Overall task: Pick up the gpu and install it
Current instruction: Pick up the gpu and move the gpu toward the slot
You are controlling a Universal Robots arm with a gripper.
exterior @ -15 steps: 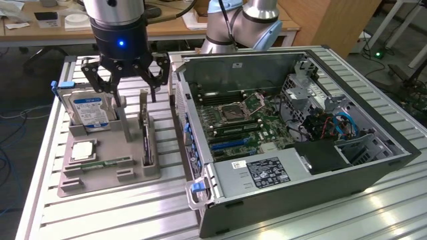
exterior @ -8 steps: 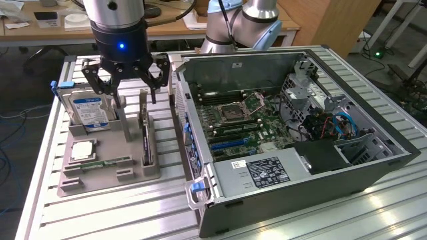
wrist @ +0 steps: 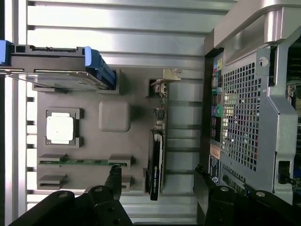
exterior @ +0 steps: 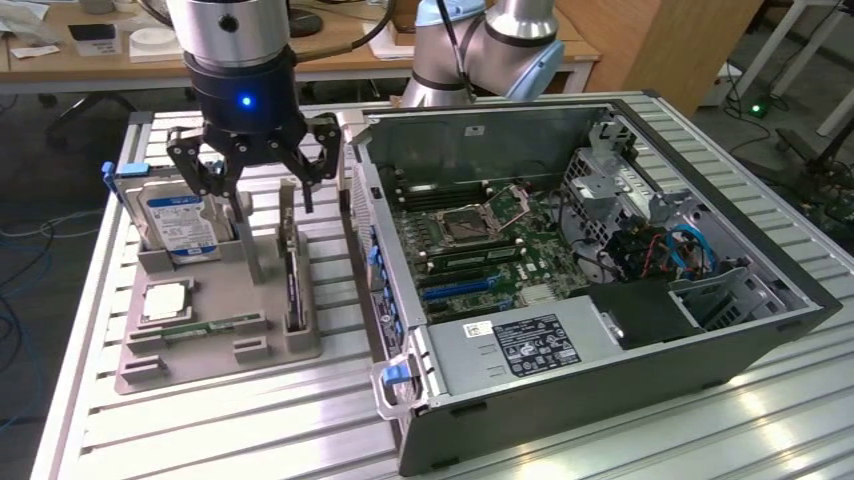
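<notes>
The gpu point(exterior: 291, 272) is a thin dark card standing on edge in a slot of the grey parts tray point(exterior: 214, 352), its metal bracket at the far end. My gripper point(exterior: 264, 200) hangs open just above the card's far half, one finger on each side, touching nothing. In the wrist view the gpu point(wrist: 157, 153) runs between my two dark fingertips point(wrist: 113, 181), and the gripper point(wrist: 159, 183) straddles the card's line. The open computer case point(exterior: 601, 250) lies to the exterior view's right of the tray, its motherboard point(exterior: 487, 245) with blue slots point(exterior: 461, 288) exposed.
On the tray stand a silver hard drive with a blue-white label point(exterior: 180, 225), a square processor point(exterior: 163, 300) and a narrow green memory stick point(exterior: 214, 327). The case's rear wall point(wrist: 254, 103) rises close beside the gpu. A desk and chairs stand behind the slatted metal table point(exterior: 667, 440).
</notes>
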